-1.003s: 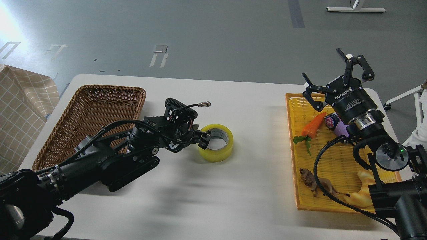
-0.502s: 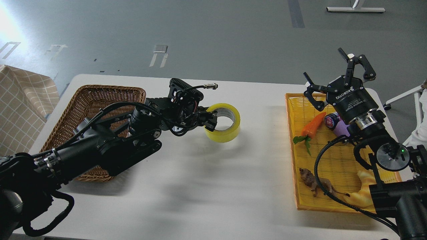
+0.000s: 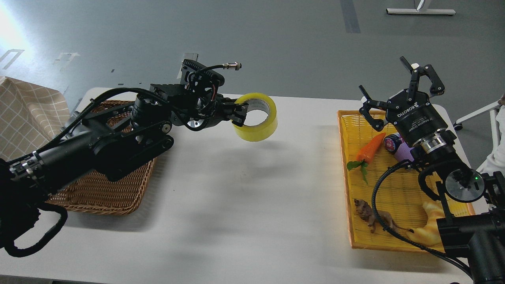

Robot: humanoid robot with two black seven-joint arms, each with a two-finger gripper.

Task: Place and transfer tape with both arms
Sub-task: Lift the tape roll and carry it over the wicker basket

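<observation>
The yellow tape roll (image 3: 258, 130) hangs in the air above the white table (image 3: 244, 205), clear of its surface, with its shadow below. My left gripper (image 3: 238, 113) is shut on the roll's left wall, one finger inside the core and one outside. My right gripper (image 3: 394, 92) is open and empty, held above the far end of the yellow tray (image 3: 394, 193), well to the right of the tape.
A brown wicker basket (image 3: 98, 189) lies at the left under my left arm. The yellow tray holds a toy carrot (image 3: 371, 148), a purple item (image 3: 396, 146), a toy lion (image 3: 369, 215) and a yellow croissant toy (image 3: 428, 227).
My left gripper has lifted the tape off the table, up and then back to the left. The right arm has stayed almost still.
</observation>
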